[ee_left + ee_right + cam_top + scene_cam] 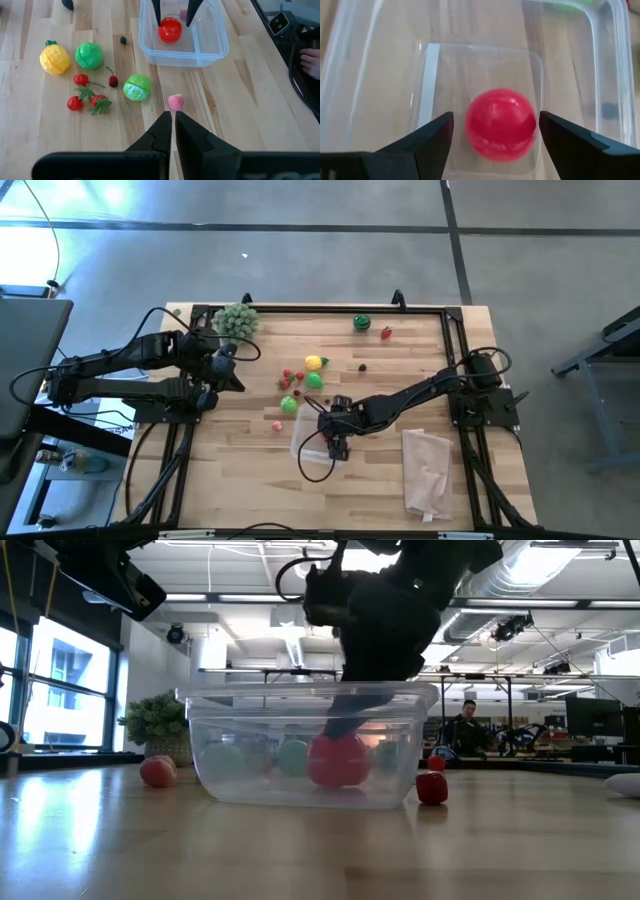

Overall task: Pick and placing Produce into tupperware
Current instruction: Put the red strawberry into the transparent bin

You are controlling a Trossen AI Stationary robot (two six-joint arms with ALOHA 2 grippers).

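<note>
The right gripper hangs inside the clear tupperware, which sits low and centre in the high view. Its two dark fingers stand spread wide, one on each side of a red ball that lies on the container floor — there is a visible gap between each finger and the ball, so the ball is released, not gripped. In the left wrist view the same fingers show as two dark points reaching down over the ball at the upper middle of the frame.

The left gripper is at the centre left of the high view, above the table and well apart from the container, its fingers pressed together on nothing.

The other produce lies on the wood outside the tupperware — a yellow fruit, a green ball, a pale green striped ball, a small pink piece and some red berries. A watermelon-like ball rests near the top edge of the table in the high view.
</note>
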